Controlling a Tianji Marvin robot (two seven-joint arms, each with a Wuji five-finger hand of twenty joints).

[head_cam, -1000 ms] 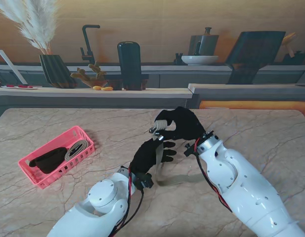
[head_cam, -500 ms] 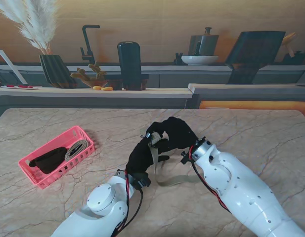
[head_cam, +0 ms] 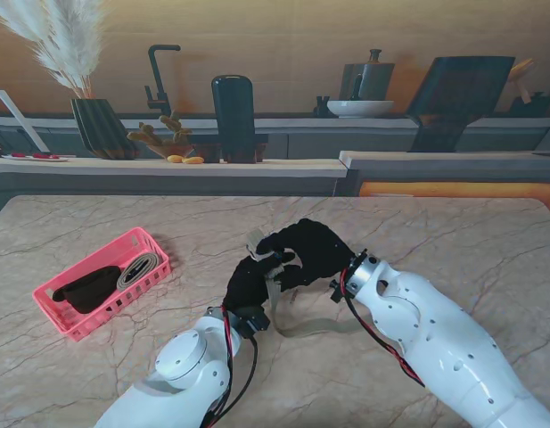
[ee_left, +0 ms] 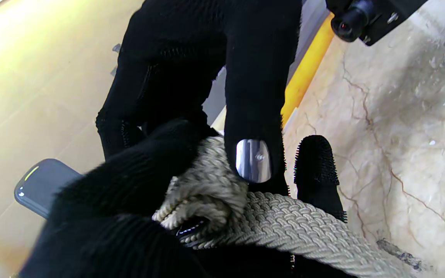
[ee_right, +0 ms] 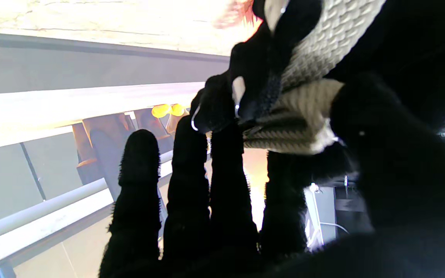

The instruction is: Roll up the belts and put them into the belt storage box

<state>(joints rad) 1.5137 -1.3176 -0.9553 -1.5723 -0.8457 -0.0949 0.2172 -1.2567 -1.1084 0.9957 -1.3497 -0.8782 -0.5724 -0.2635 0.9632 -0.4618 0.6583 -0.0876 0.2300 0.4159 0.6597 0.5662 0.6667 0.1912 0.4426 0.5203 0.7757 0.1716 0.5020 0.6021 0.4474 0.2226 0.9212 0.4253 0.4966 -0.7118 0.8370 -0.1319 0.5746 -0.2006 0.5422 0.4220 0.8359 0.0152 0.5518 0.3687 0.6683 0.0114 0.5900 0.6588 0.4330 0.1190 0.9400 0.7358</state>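
Observation:
A beige woven belt (head_cam: 276,292) is held up near the table's middle, its tail (head_cam: 310,326) trailing on the marble toward me. Both black-gloved hands meet at its rolled end. My left hand (head_cam: 250,283) is part open around the belt roll (ee_left: 207,189). My right hand (head_cam: 310,247) is part open around the same rolled end (ee_right: 303,119) from the far side; one right finger (ee_left: 255,96) with a metal tip presses on the roll. The pink belt storage box (head_cam: 69,323) sits at the left with a grey rolled belt (head_cam: 137,268) and a dark rolled belt (head_cam: 86,289) inside.
A grey raised ledge (head_cam: 168,169) runs along the table's far edge, with a counter behind it carrying a vase, a tap, a black canister (head_cam: 233,117) and a bowl. Bare marble (head_cam: 462,241) lies to the right of the hands.
Both hands have shifted left and slightly toward me with the belt's rolled end. They have closed in on each other, and the roll now sits lower, between them.

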